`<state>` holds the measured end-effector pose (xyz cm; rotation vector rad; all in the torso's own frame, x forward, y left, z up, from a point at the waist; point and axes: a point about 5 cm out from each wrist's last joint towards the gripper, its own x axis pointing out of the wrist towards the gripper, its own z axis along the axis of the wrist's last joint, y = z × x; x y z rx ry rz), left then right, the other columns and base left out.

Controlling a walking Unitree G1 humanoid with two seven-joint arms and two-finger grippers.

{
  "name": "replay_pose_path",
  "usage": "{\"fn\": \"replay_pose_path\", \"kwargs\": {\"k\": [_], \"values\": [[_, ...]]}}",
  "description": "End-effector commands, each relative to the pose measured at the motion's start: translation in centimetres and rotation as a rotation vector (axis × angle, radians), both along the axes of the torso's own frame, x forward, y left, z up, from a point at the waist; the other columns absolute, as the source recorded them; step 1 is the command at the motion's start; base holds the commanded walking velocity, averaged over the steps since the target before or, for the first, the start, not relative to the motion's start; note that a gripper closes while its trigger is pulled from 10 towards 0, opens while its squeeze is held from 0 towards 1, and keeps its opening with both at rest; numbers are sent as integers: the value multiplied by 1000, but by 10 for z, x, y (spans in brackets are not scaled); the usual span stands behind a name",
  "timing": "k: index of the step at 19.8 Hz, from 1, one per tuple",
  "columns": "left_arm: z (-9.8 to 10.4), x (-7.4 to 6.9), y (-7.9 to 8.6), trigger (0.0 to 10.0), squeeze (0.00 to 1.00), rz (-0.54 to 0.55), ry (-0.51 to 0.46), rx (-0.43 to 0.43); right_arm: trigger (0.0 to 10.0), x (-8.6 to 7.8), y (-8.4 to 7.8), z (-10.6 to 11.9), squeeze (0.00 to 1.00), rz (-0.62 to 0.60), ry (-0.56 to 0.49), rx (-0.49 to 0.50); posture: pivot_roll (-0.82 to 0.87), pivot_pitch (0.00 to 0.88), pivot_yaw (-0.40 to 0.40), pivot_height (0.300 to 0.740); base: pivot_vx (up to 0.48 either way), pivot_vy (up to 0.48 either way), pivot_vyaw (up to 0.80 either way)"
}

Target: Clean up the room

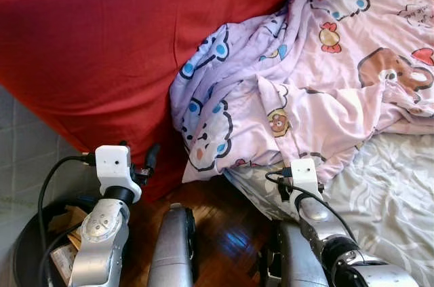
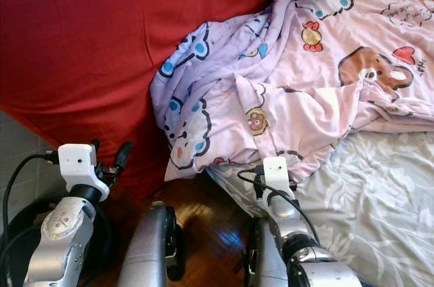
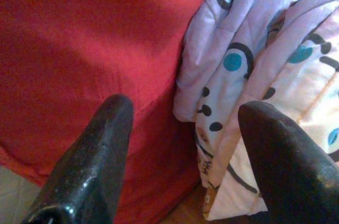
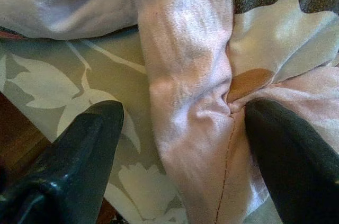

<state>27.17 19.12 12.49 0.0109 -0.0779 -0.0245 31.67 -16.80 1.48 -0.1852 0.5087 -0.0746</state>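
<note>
No text, label, brand or number can be read. The pink cartoon-print blanket [image 2: 319, 77], lying just beyond the right gripper [image 4: 180, 155], carries a small dark scribble beside a red heart [image 2: 405, 54] far past that gripper; it may be lettering, but it is too small and blurred to tell.

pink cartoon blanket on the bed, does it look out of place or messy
Yes. The pink cartoon blanket is bunched in a crumpled heap at the bed's edge, one corner hanging toward the wooden floor against the red cover. The leaf-print sheet lies bare beneath. The right gripper, open, straddles a fold; the left gripper is open too.
</note>
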Motion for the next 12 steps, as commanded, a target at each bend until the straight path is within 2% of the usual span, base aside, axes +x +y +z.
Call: {"fn": "replay_pose_path", "kwargs": {"k": [1,6,8,9,10,12], "values": [[-5,-5,1,10000,0,3,32,3,10000,-4,-1,-5,0,-12,15,6,178,361,87,612,0,0,0],[-7,-7,0,10000,0,5,46,-3,10000,-11,-25,-9,0,-99,66,-95,175,358,85,612,0,0,0],[-7,-8,0,10000,0,8,51,-3,10000,-12,-29,-9,0,-117,66,-100,175,360,85,612,0,0,0],[-7,-8,0,10000,0,10,53,-2,1804,-11,-31,-8,0,-119,62,-105,175,360,85,612,0,0,0],[-7,-8,1,10000,0,11,52,-3,0,-11,-31,-8,0,-119,59,-103,175,360,86,612,0,0,0],[-7,-7,0,10000,0,11,52,-1,0,-9,-30,-6,0,-115,52,-97,172,358,84,612,0,0,0]]}}
